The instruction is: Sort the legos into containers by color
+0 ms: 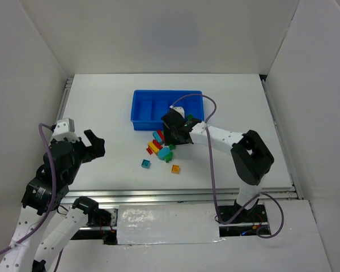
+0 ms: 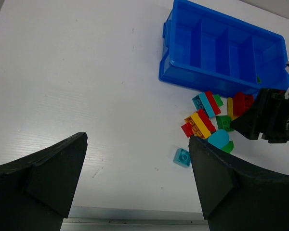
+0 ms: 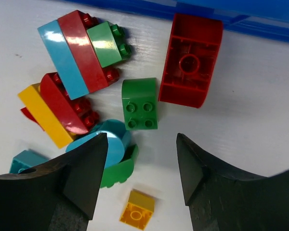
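Note:
The legos lie in a small pile (image 1: 161, 144) on the white table, just in front of the blue tray (image 1: 137, 110), whose four compartments look empty but for a green brick in the right-hand one. My right gripper (image 1: 178, 137) hangs open and empty over the pile. In the right wrist view its jaws (image 3: 142, 135) stand wide apart, with a green brick (image 3: 140, 103) just beyond the gap, a red brick (image 3: 191, 60) farther on, a round teal piece (image 3: 108, 144) by the left finger and a small yellow brick (image 3: 137, 208) below. My left gripper (image 1: 97, 143) is open and empty, far left of the pile.
A teal square brick (image 1: 145, 164) and the yellow brick (image 1: 175, 169) lie apart in front of the pile. The left wrist view shows the tray (image 2: 221, 53), the pile (image 2: 207, 118) and the teal brick (image 2: 182, 157). White walls enclose the table.

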Available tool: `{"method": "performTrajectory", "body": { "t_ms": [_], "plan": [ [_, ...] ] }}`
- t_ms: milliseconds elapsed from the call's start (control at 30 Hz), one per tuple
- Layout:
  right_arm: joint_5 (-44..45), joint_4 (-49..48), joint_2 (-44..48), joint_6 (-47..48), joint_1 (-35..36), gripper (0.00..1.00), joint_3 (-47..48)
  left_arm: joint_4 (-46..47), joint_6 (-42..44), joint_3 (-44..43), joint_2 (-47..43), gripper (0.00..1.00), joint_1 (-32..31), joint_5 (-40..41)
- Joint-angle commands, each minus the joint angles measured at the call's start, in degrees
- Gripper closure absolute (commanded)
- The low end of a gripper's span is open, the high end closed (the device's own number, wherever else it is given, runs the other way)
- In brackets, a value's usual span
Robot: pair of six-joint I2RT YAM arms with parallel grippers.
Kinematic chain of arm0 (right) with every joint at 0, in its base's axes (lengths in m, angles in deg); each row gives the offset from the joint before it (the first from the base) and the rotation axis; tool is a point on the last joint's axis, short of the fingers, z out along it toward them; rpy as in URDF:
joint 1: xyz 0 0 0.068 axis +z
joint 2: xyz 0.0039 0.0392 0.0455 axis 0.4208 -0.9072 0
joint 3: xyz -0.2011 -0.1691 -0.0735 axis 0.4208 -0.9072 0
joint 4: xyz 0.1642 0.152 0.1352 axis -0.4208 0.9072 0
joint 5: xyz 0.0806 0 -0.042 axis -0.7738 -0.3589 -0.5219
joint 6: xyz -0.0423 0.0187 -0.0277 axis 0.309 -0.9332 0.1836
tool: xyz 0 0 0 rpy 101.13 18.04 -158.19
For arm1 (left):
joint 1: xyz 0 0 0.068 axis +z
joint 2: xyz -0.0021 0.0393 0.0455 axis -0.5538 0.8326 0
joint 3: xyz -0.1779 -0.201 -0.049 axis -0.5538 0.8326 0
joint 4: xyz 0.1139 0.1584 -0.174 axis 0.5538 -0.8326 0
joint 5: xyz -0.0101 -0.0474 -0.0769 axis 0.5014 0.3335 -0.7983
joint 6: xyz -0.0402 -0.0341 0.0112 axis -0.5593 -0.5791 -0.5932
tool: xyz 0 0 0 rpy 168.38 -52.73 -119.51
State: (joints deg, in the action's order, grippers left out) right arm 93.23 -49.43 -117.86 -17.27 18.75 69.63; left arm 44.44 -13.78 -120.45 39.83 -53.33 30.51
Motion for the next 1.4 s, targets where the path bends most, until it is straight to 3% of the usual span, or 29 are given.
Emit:
{"method": "performTrajectory", "body": {
  "t_ms": [0,733,833,900,967,1033,1367],
  "plan": [
    [-0.1,-1.2,-2.2,-0.5,0.1,0.34,3.3,2.5,1.1,0.2,-0.9,0.01,-0.2,-0.1],
    [-2.0,-3.7,-11.0,-1.4,0.0,0.39,4.5,2.9,1.6,0.3,-0.8,0.01,-0.2,-1.2],
    [-1.6,-4.1,-10.3,-1.6,0.0,0.52,3.8,2.9,1.6,0.3,-1.0,0.00,-0.2,-1.2],
    [-1.3,-4.4,-9.8,-1.5,0.1,0.54,3.7,2.8,1.6,0.3,-0.9,0.01,-0.2,-1.2],
    [-1.2,-4.3,-9.8,-1.1,0.0,0.69,4.0,2.8,1.6,0.3,-0.8,0.01,-0.2,-1.2],
    [-1.0,-3.8,-9.6,-0.7,0.0,0.76,4.6,2.8,1.6,0.3,-0.8,0.01,-0.2,-1.2],
    [-0.4,-0.2,3.8,1.2,1.2,0.76,5.6,2.8,1.5,0.2,-0.6,0.01,-0.2,-1.0]
  ]
}}
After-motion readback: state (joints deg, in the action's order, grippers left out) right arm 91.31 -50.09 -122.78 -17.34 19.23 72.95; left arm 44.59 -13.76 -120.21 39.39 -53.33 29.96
